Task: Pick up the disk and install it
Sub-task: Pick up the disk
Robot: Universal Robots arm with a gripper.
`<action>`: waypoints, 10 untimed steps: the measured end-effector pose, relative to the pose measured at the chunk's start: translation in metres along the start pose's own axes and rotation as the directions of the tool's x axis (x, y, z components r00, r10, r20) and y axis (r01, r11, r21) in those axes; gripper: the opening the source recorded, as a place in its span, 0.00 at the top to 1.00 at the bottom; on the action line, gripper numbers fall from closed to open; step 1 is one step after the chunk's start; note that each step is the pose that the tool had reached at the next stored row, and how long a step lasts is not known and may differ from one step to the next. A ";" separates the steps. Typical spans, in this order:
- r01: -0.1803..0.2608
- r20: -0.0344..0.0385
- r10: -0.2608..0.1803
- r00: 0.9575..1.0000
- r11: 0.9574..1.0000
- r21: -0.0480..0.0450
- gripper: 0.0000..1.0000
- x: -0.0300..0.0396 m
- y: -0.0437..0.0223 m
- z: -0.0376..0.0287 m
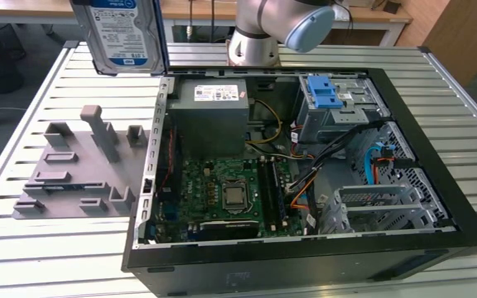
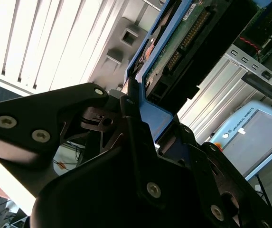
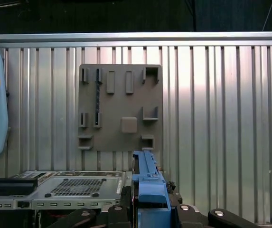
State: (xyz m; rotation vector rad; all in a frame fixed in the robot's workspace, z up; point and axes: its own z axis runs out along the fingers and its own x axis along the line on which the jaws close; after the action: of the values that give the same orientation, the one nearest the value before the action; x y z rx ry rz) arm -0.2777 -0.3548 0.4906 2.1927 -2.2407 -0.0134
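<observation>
Gripper point(image 2: 140, 102) clamps the disk point(image 1: 122, 34) (top cropped in exterior view).

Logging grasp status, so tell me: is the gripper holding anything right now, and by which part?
The disk, clamped between the jaws at its blue carrier bracket.

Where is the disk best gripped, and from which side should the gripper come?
Grip the disk by the blue carrier bracket at its end, coming edge-on along its length. The disk is flat and thin, so the jaws can close across its thickness, and the bracket keeps them off the bare circuit board. The gripper holds it so, upright above the table.
</observation>
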 end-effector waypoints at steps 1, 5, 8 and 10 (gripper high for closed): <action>0.000 0.000 0.000 1.000 1.000 0.000 0.64 0.0002 -0.0018 0.0000; 0.000 0.000 0.000 1.000 1.000 0.000 0.64 0.0009 -0.0095 -0.0001; 0.000 0.000 0.000 1.000 1.000 0.000 0.64 0.0016 -0.0156 -0.0001; 0.000 0.000 0.000 1.000 1.000 0.000 0.64 0.0019 -0.0194 -0.0002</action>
State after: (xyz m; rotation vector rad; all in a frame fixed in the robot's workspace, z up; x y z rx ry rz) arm -0.2583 -0.3571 0.4905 2.1927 -2.2408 -0.0133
